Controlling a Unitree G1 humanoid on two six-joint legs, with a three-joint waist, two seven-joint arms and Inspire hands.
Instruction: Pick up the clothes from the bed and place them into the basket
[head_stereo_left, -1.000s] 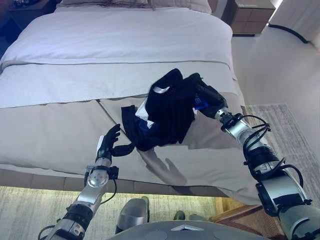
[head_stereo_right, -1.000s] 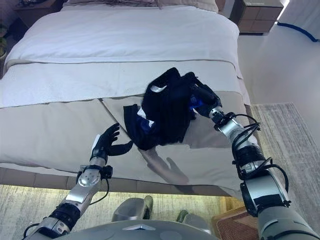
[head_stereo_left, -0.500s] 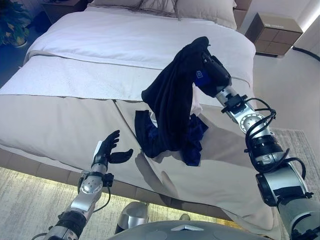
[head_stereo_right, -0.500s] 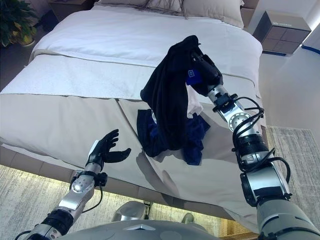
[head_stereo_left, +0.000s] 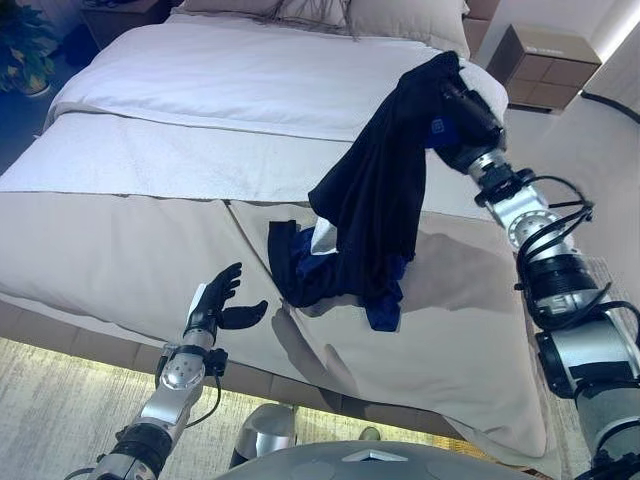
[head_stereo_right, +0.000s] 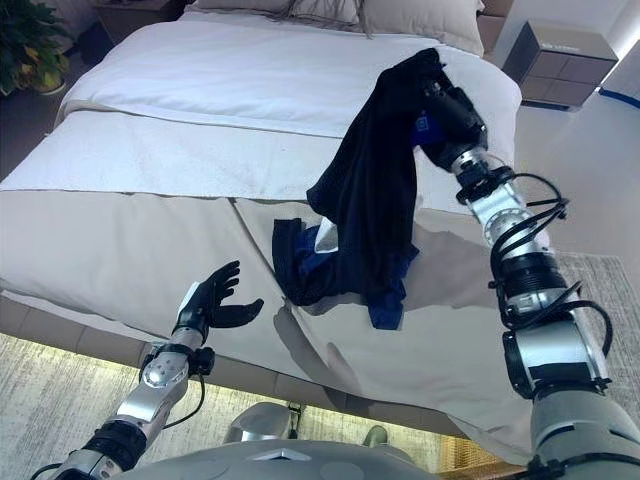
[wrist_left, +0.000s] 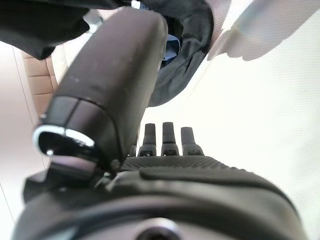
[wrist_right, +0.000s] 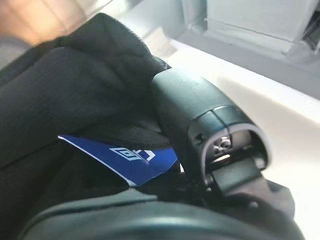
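Observation:
A dark navy garment (head_stereo_left: 375, 190) with a blue tag hangs from my right hand (head_stereo_left: 462, 112), which is shut on its top and holds it high over the bed (head_stereo_left: 150, 230). Its lower end (head_stereo_left: 330, 275), with blue and white parts, still rests bunched on the beige cover. In the right wrist view the thumb (wrist_right: 200, 125) presses into the dark cloth (wrist_right: 70, 90). My left hand (head_stereo_left: 218, 300) is open over the bed's near edge, left of the garment and apart from it. In the left wrist view its fingers (wrist_left: 170, 137) are straight, with the dark cloth (wrist_left: 185, 55) beyond.
The bed has a white duvet (head_stereo_left: 250, 70) and pillows (head_stereo_left: 400, 15) at the far end. A nightstand (head_stereo_left: 545, 55) stands at the far right. A potted plant (head_stereo_right: 30, 40) is at the far left. A pale rug (head_stereo_left: 60, 400) lies on the floor below the bed's edge.
My right hand has lifted the garment higher and carried it to the right, pulling more of it off the bed. The left hand has stayed open at the near edge.

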